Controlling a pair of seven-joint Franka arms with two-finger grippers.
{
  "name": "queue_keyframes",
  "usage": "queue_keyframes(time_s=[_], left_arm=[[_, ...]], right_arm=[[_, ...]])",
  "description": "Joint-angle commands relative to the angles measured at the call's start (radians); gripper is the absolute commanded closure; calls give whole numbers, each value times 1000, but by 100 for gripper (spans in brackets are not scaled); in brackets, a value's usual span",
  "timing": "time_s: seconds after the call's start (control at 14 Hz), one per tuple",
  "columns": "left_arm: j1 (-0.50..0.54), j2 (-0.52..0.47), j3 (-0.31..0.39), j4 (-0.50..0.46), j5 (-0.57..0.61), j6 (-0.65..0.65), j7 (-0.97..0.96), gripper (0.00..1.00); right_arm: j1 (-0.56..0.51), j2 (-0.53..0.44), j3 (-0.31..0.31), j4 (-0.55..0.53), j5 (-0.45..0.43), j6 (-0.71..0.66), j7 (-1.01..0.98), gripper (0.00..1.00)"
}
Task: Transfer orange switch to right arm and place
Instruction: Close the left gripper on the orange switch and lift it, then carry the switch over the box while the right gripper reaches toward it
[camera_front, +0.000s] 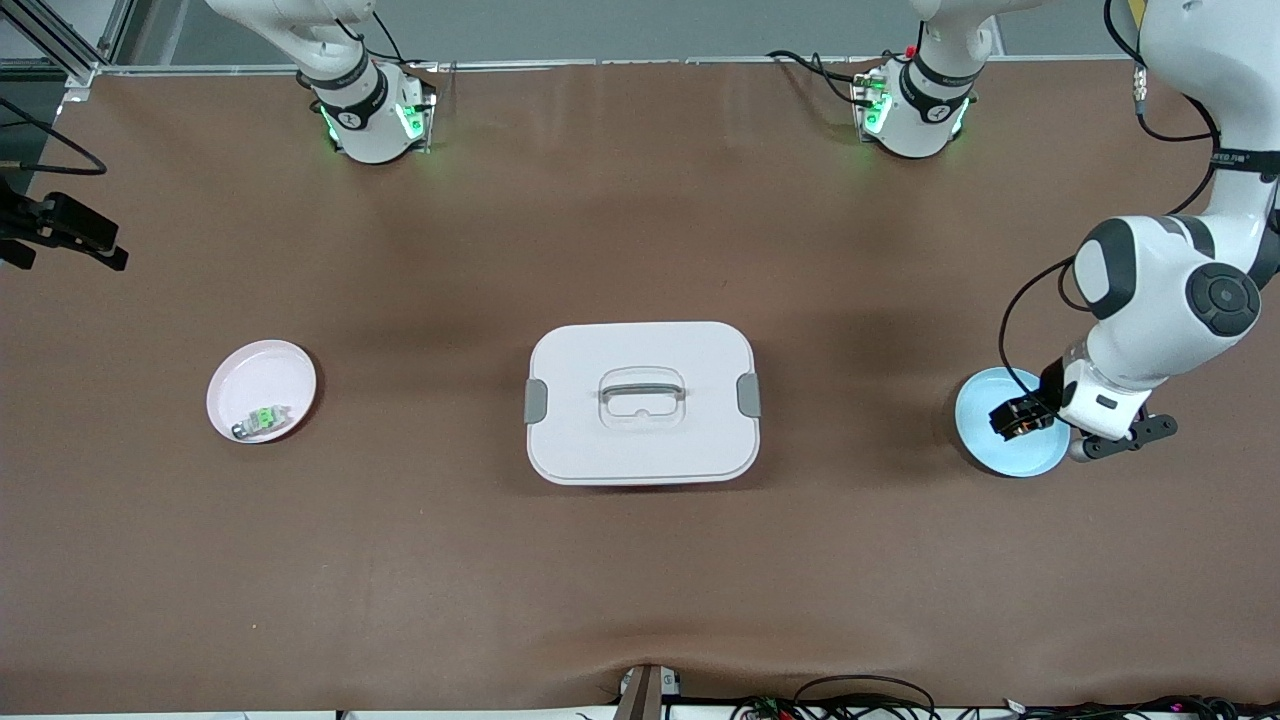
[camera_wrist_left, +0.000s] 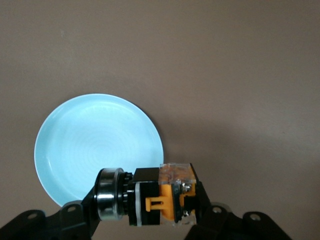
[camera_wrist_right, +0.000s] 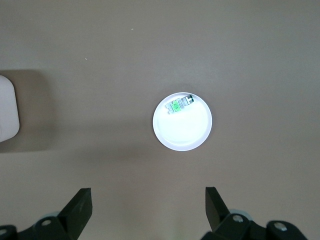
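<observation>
The orange switch (camera_front: 1022, 419), a small black block with an orange middle and a silver round end, is held over the pale blue plate (camera_front: 1000, 455). My left gripper (camera_front: 1020, 418) is shut on it. In the left wrist view the orange switch (camera_wrist_left: 162, 197) lies crosswise between the black fingers (camera_wrist_left: 80, 212) of the left gripper (camera_wrist_left: 147, 207), with the blue plate (camera_wrist_left: 95, 145) bare underneath. My right gripper (camera_front: 75, 240) waits high over the right arm's end of the table. In the right wrist view the right gripper (camera_wrist_right: 148, 195) is open with nothing between its fingers.
A white lidded box (camera_front: 640, 400) with a grey handle stands mid-table. A pink plate (camera_front: 255, 375) toward the right arm's end holds a pale switch with a green middle (camera_front: 262, 418). The right wrist view also shows the pink plate (camera_wrist_right: 185, 132), the green-middled switch (camera_wrist_right: 179, 105) and the box (camera_wrist_right: 7, 107).
</observation>
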Motion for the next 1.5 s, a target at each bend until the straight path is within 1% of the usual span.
queue_keyframes(time_s=[0.0, 0.07, 0.14, 0.21, 0.36, 0.5, 0.57, 0.71, 0.79, 0.93, 1.0, 1.07, 1.14, 1.21, 1.43], left_arm=[[8, -57, -47, 1, -17, -58, -46, 100], [4, -55, -58, 10, -22, -59, -78, 100], [0, -49, -59, 25, -24, -59, -87, 100], [-8, -40, -64, 40, -24, -59, -95, 100], [-20, -37, -88, 66, -25, -81, -147, 100], [-31, -29, -124, 124, -25, -147, -207, 100], [-44, -12, -140, 170, -25, -183, -243, 100], [-93, 5, -156, 249, -25, -249, -344, 100], [-123, 21, -157, 284, -27, -276, -386, 100], [-179, 44, -156, 344, -27, -332, -422, 100], [-193, 55, -156, 378, -36, -360, -423, 100], [-204, 69, -157, 411, -82, -381, -425, 100], [-216, 72, -156, 430, -134, -397, -432, 100], [-224, 72, -156, 432, -162, -405, -444, 100], [-276, 77, -156, 465, -215, -443, -548, 100]], right_arm=[[9, 14, 3, 7, -3, -11, 5, 0], [20, 14, 6, 6, -2, -11, 8, 0], [40, 11, 5, 6, 23, -14, 8, 0], [48, 10, 5, 4, 62, -25, 9, 0], [51, 8, 5, 0, 171, -57, 29, 0], [52, 8, 5, -9, 260, -81, 133, 0], [66, 8, 5, -14, 288, -83, 181, 0], [109, 7, 6, -31, 302, -74, 195, 0], [124, 5, 5, -46, 331, -68, 198, 0], [137, -2, 5, -92, 412, -25, 227, 0], [147, -12, 5, -115, 434, 1, 247, 0], [166, -19, 5, -143, 443, 30, 265, 0], [192, -30, 5, -167, 443, 61, 291, 0], [216, -41, 6, -193, 446, 95, 327, 0], [259, -67, 5, -275, 518, 199, 384, 0]])
